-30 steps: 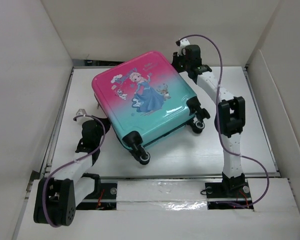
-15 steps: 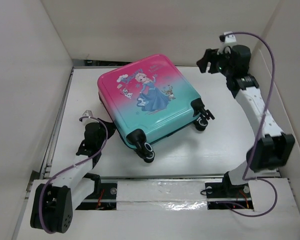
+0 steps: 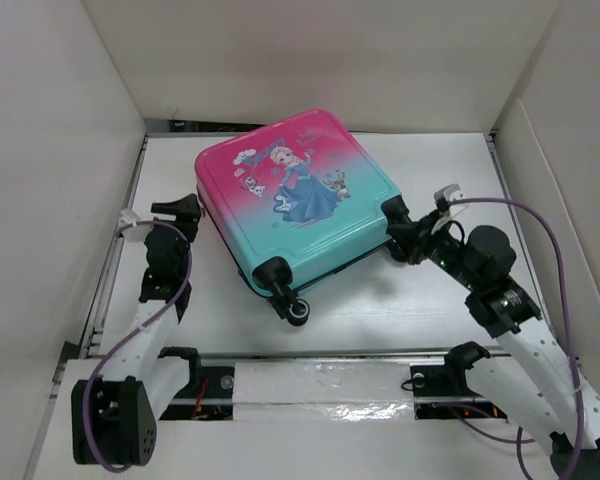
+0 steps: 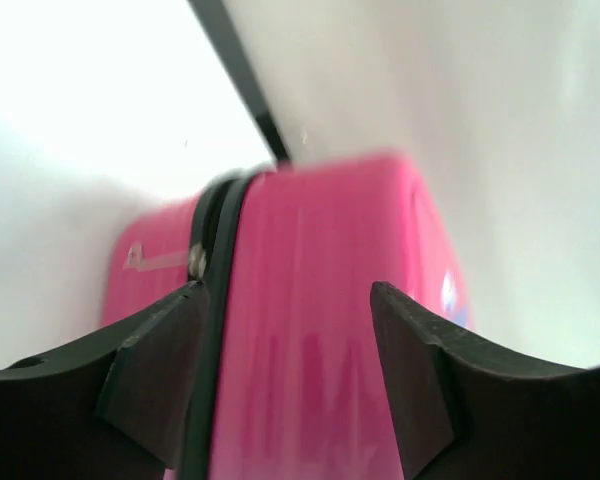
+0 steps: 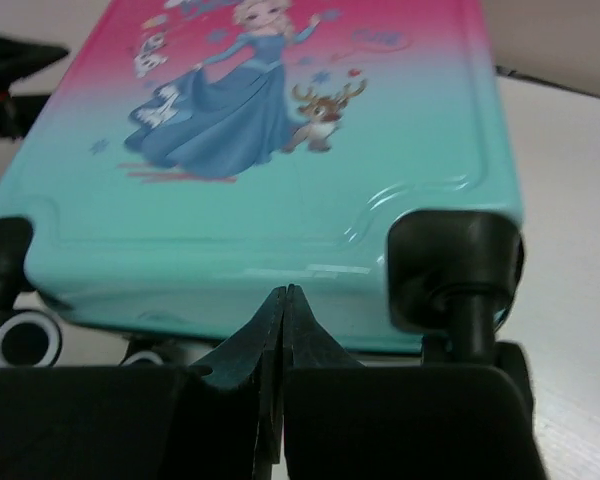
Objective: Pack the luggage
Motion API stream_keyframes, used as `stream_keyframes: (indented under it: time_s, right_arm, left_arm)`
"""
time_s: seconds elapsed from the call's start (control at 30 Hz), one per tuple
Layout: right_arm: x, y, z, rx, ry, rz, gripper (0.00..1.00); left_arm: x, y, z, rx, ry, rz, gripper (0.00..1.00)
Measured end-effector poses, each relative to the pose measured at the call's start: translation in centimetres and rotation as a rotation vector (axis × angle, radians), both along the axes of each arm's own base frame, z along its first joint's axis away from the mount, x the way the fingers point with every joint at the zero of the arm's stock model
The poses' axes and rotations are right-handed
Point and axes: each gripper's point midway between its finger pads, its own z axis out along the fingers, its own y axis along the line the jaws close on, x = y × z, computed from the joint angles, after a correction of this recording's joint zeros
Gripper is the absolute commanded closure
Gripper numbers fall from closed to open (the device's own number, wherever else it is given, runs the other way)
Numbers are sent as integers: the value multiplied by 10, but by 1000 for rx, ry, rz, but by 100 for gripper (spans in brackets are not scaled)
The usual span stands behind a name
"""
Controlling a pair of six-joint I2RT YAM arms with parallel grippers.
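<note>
The luggage [image 3: 300, 195], a closed pink-to-teal hard-shell case with a princess picture, lies flat and skewed in the middle of the white table, its black wheels [image 3: 285, 290] towards me. My left gripper [image 3: 180, 208] is open beside its pink left end. In the left wrist view the pink side [image 4: 320, 300] and its black zip seam [image 4: 215, 300] fill the gap between the fingers [image 4: 150, 370] of the left gripper [image 4: 285, 340]. My right gripper [image 3: 405, 240] is shut and empty just short of the teal wheel end. In the right wrist view its tips [image 5: 283, 295] point at the teal edge [image 5: 280, 250], next to a wheel housing [image 5: 460, 260].
White walls [image 3: 60, 150] enclose the table on the left, back and right. A dark strip [image 3: 175, 125] runs along the back edge. The front rail [image 3: 320, 365] with both arm bases lies near me. Bare table [image 3: 380, 310] shows between the wheels and the rail.
The right arm swung from the far right corner down to the teal wheel end and its gripper shut. The left gripper opened and moved up beside the pink end. The case shifted slightly.
</note>
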Motion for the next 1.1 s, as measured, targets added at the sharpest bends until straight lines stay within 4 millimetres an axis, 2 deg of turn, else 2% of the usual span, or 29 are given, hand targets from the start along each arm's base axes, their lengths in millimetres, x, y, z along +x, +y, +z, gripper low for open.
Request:
stream_keyframes:
  time_s: [0.07, 0.2, 0.33, 0.4, 0.5, 0.6, 0.67, 0.7, 0.83, 0.9, 0.97, 1.1]
  right_arm:
    - [-19, 10, -15, 12, 18, 46, 100]
    - [-35, 20, -79, -37, 162, 71, 100]
    - [-28, 17, -123, -121, 288, 25, 100]
    - [-23, 16, -137, -152, 330, 3, 100]
    - [-10, 8, -148, -166, 357, -47, 99]
    - [9, -2, -156, -164, 373, -108, 99]
    - [20, -7, -162, -168, 388, -133, 99]
    - [25, -9, -165, -168, 394, -145, 99]
    - [42, -4, -162, -155, 375, -148, 99]
    - [49, -3, -163, -158, 383, -153, 99]
    - [56, -2, -163, -163, 392, -156, 99]
    - [74, 1, -167, -177, 413, -170, 99]
  left_arm:
    - [15, 11, 9, -30, -14, 36, 36]
    - [64, 20, 33, -28, 6, 51, 35]
    - [131, 28, 66, 24, 11, -7, 37]
    - [159, 35, 66, 51, 37, -45, 38]
    - [202, 43, 48, 95, 122, -117, 39]
    - [241, 48, 19, 132, 217, -202, 44]
    - [254, 46, 4, 141, 254, -253, 46]
    - [268, 42, -16, 143, 294, -316, 48]
    - [286, 29, -59, 140, 379, -450, 50]
    - [289, 22, -75, 143, 409, -498, 51]
    - [290, 12, -85, 144, 422, -548, 52]
    - [287, -14, -96, 137, 421, -643, 61]
